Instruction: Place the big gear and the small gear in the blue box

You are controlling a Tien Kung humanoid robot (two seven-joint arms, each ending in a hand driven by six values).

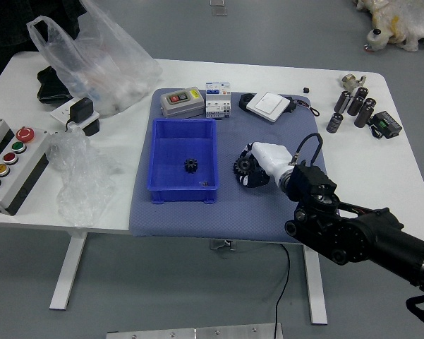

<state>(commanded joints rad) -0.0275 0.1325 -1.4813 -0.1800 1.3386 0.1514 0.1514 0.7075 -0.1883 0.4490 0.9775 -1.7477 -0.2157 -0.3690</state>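
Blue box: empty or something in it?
Not empty: the blue box holds one small dark gear, lying inside on its floor. The larger gear is outside, at the right hand.

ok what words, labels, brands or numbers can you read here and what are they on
None can be read.
Grey device: yellow label, too small to read.
Blue-and-white module: tiny markings, too small to read.
Blue box: no text that I can make out.
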